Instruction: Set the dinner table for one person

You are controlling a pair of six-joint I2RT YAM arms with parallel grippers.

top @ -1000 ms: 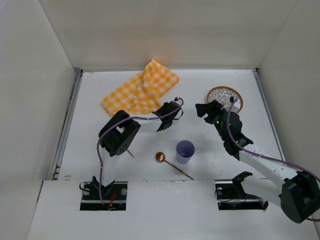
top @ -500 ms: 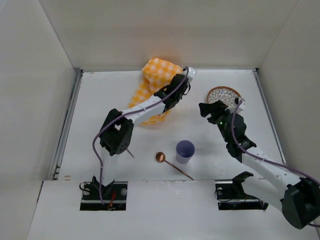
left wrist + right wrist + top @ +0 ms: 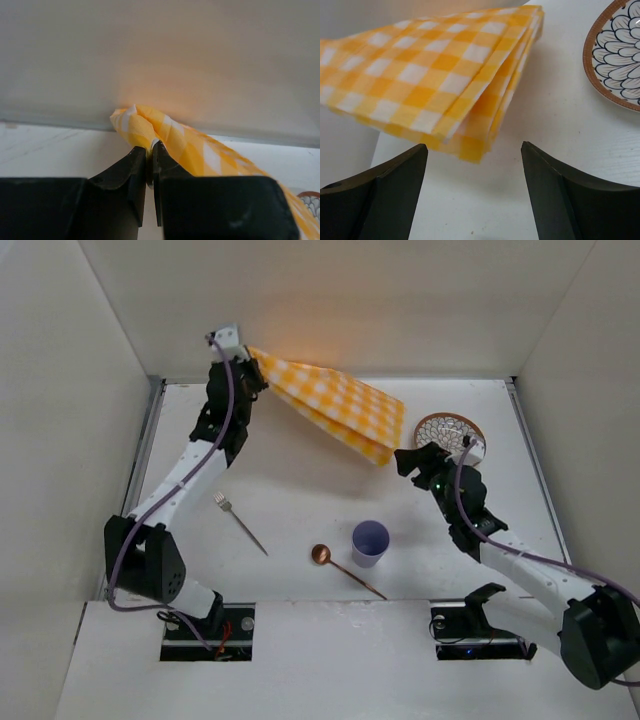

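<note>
Your left tool (image 3: 250, 368) is clamped on one corner of the yellow-and-white checked cloth (image 3: 335, 405), held up above the far left corner of the tabletop (image 3: 290, 490). The cloth hangs in the air, slanting down toward the right. Your right tool (image 3: 408, 462) has its jaws spread and grips nothing; it sits just below the cloth's folded free end, beside the patterned plate (image 3: 450, 432) near the right edge. The purple cup (image 3: 370, 540), copper spoon (image 3: 345, 570) and fork (image 3: 240, 523) lie toward the near edge. The tabletop spreads beneath both arms.
</note>
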